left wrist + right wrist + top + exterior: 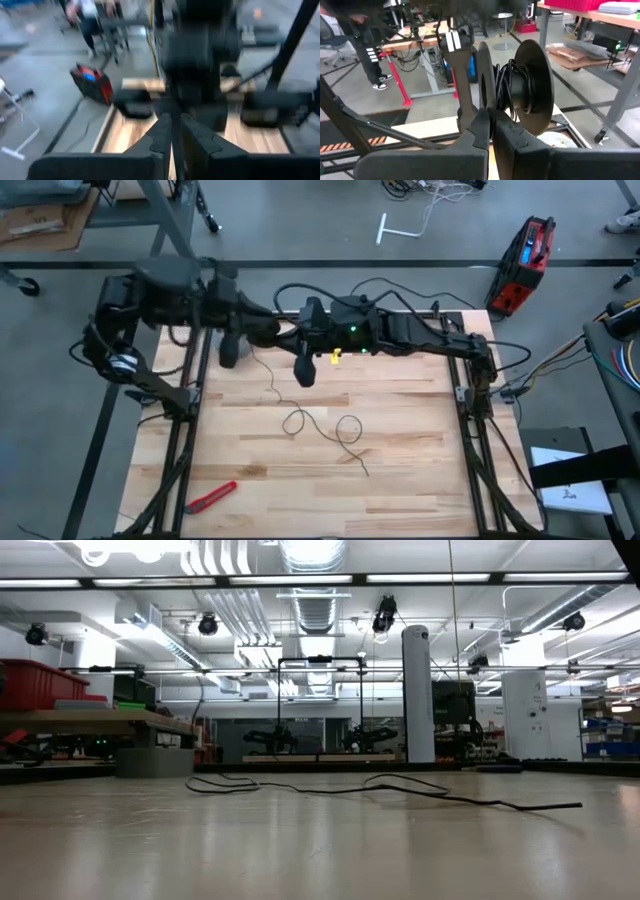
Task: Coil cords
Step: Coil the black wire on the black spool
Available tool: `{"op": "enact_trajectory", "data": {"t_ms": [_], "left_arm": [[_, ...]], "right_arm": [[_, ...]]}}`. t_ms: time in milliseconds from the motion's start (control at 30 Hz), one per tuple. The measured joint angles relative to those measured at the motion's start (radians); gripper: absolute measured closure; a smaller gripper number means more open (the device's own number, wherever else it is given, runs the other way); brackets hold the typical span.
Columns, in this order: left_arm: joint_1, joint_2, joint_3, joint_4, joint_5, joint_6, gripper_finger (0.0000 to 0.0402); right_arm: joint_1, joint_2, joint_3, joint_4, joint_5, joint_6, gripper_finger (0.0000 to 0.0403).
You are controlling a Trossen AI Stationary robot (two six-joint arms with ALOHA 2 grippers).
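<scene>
Cord [320,427] lies limp and light beyond the reel [520,87]; we grip the reel's rim in the right tool [491,125], clenched; left tool [175,132] clenched.

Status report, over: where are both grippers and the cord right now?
Both grippers raised over table's far edge, left gripper shut, right gripper shut on reel. Cord mostly loose, looped mid-table. Red tool at near edge, clear.

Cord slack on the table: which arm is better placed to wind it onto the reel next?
Probably the left. The right gripper is shut on the reel by its flange, so it is occupied. The left gripper hangs beside it, close to where the cord runs up.
</scene>
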Motion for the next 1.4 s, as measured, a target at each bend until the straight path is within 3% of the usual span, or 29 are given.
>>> {"op": "enact_trajectory", "data": {"t_ms": [333, 533, 700, 867, 1200, 1400], "left_arm": [[0.000, -0.125, 0.002, 0.231, -0.011, 0.011, 0.0337], [0.000, -0.196, 0.001, 0.264, -0.066, 0.017, 0.0343], [0.000, -0.205, -0.005, 0.254, -0.054, 0.012, 0.0354], [-0.018, -0.166, -0.023, 0.249, -0.004, 0.009, 0.0346], [-0.026, -0.115, -0.025, 0.243, -0.012, -0.001, 0.0279], [-0.033, -0.144, -0.026, 0.223, -0.012, -0.027, 0.0283]], "right_arm": [[0.002, -0.016, -0.164, 0.432, -0.038, -0.025, 0.0402], [0.002, -0.032, -0.212, 0.711, -0.083, -0.075, 0.0402], [0.000, -0.032, -0.241, 0.878, -0.100, -0.113, 0.0403], [-0.007, -0.033, -0.242, 0.940, -0.099, -0.135, 0.0403], [-0.007, -0.036, -0.242, 0.920, -0.080, -0.141, 0.0403], [-0.006, -0.039, -0.241, 0.885, -0.055, -0.145, 0.0403]]}}
